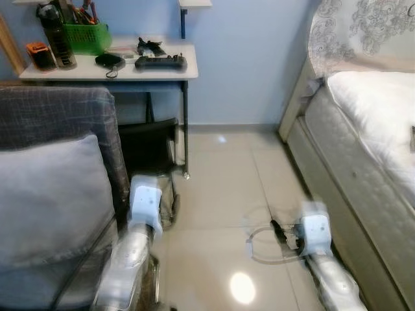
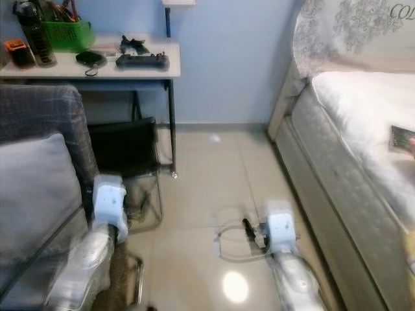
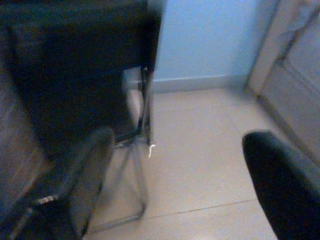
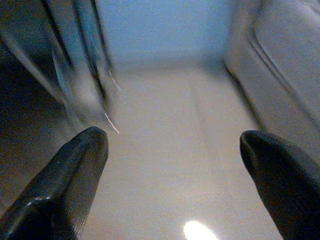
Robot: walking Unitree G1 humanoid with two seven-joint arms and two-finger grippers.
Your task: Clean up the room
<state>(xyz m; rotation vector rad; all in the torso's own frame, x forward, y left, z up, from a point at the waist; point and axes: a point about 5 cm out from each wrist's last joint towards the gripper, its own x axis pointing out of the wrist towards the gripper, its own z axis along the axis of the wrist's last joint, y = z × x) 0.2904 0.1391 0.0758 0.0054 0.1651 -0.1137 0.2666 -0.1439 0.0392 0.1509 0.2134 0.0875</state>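
Both arms hang low in front of me over a pale tiled floor (image 1: 220, 188). My left gripper (image 3: 185, 165) is open, with nothing between its black fingers (image 3: 87, 165); it looks at the floor beside a black chair (image 3: 75, 75). My right gripper (image 4: 175, 155) is also open and holds nothing, facing bare tiles between the chair legs and the bed. A thin pale loop of my right gripper's own cable shows beside my right wrist (image 1: 316, 233). A small printed item (image 2: 402, 138) rests on the bed.
A white desk (image 1: 97, 70) at the back left carries a green basket (image 1: 87, 35), a dark bottle (image 1: 58, 35), an orange item (image 1: 40, 55), a black pouch (image 1: 109, 61) and a black controller (image 1: 161, 62). A grey armchair (image 1: 52, 194) stands at left, the bed (image 1: 369, 129) at right.
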